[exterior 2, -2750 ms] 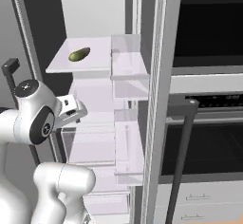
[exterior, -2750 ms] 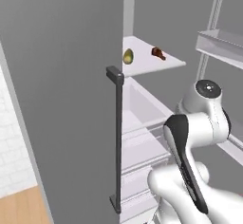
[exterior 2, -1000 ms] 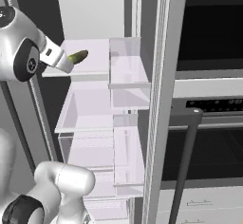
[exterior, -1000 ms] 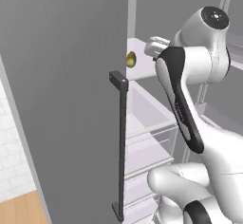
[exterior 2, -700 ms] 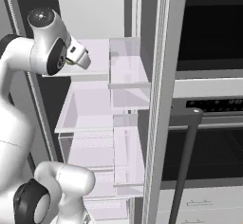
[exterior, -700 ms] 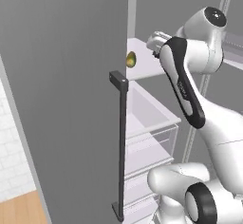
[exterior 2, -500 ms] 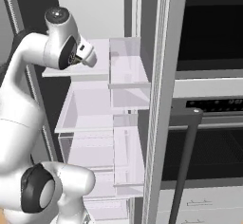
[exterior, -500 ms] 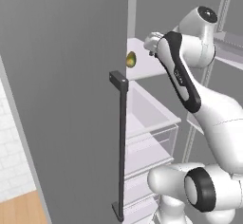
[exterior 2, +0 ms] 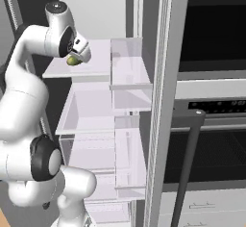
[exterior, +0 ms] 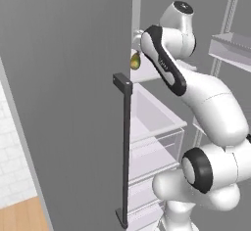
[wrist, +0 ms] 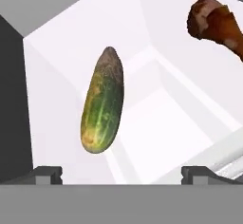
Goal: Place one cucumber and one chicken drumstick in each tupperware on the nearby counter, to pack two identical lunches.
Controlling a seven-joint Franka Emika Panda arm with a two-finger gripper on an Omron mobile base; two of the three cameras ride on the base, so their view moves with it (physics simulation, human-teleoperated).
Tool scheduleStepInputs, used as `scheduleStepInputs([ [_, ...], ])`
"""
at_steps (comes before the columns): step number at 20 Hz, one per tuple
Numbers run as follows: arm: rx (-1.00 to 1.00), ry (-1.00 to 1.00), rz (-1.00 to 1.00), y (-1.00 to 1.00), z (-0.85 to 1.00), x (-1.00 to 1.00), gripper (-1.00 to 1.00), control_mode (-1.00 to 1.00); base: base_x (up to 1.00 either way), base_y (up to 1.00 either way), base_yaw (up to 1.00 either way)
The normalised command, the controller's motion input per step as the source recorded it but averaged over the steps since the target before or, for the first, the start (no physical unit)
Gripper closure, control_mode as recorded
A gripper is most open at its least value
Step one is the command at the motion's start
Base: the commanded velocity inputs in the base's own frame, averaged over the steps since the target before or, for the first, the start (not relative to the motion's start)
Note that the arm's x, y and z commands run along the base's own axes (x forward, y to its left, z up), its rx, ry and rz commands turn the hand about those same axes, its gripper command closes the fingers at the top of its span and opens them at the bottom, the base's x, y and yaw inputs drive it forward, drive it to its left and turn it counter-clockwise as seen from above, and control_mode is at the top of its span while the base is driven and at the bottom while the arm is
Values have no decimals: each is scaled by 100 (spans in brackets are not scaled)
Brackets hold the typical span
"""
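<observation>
Tool (wrist: 121,173) spread wide, cucumber (wrist: 101,101) just ahead, drumstick (wrist: 216,23) beyond

Count, fridge shelf: 1 cucumber (wrist: 101,108), centre-left in hand view; 1 chicken drumstick (wrist: 214,23) at approx. 2 o'clock from it. 2 items total.

Green-yellow cucumber (wrist: 102,102) & brown drumstick (wrist: 215,23), apart on white fridge shelf (wrist: 156,118).
</observation>
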Motion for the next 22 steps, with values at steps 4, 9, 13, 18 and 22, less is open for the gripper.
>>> scheduleStepInputs([
  [4, 0, 0, 0, 21, -45, 54, -100, -100, 0, 0, 0],
  [9, 0, 0, 0, 4, -22, 65, -100, -100, 0, 0, 0],
  [13, 0, 2, 0, 0, 0, 50, -100, -100, 0, 0, 0],
  [18, 0, 3, 0, 0, -10, 12, -100, -100, 0, 0, 0],
  [22, -1, 0, 0, 11, -28, 4, -100, -100, 0, 0, 0],
])
